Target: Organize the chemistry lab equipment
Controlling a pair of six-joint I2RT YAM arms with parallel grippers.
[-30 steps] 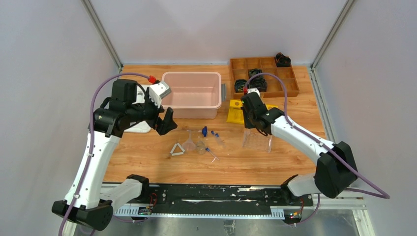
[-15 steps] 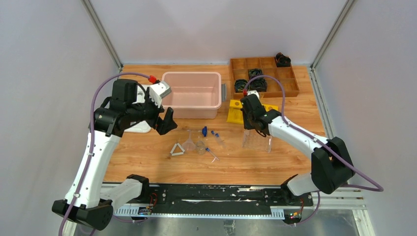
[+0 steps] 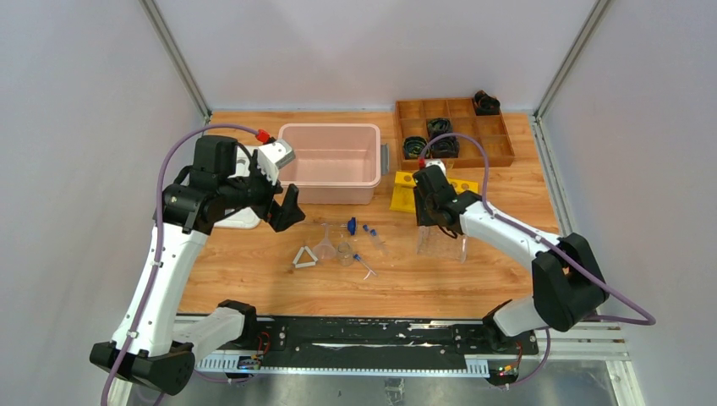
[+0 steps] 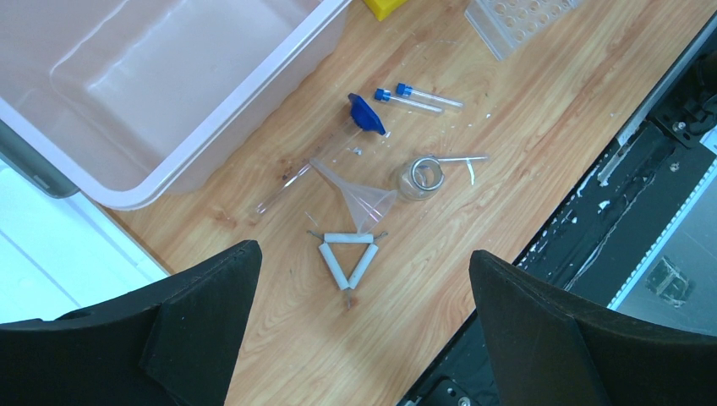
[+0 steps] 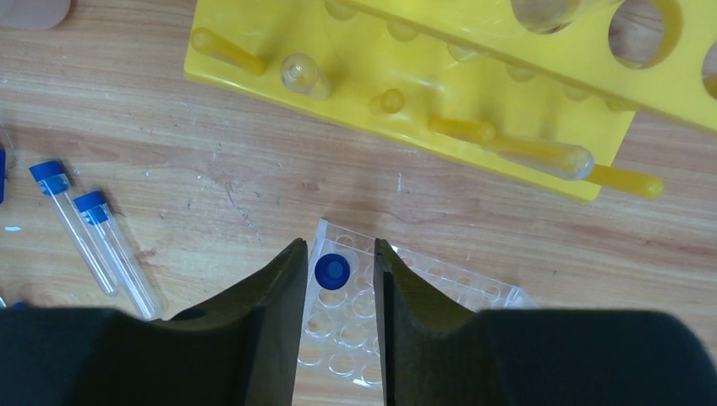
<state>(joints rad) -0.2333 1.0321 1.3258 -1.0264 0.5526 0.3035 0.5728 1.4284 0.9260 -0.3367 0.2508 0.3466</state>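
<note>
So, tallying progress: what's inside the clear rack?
One blue-capped tube stands in the clear rack; visible holes around it are empty. The right end effector hides the rest.

The wood-grain orange-brown table top (image 3: 254, 262) carries a translucent pale pink plastic bin (image 3: 330, 161) at twelve o'clock. At two o'clock a brown wooden compartment tray (image 3: 495, 148) holds black coiled bundles (image 3: 440, 135). Small clear tubes with blue caps (image 5: 118, 258) lie at nine o'clock from the clear plastic tube rack (image 5: 423, 283), with a bright yellow plastic rack (image 5: 406, 93) at its twelve. The small triangle (image 4: 347, 239) is white.
</note>
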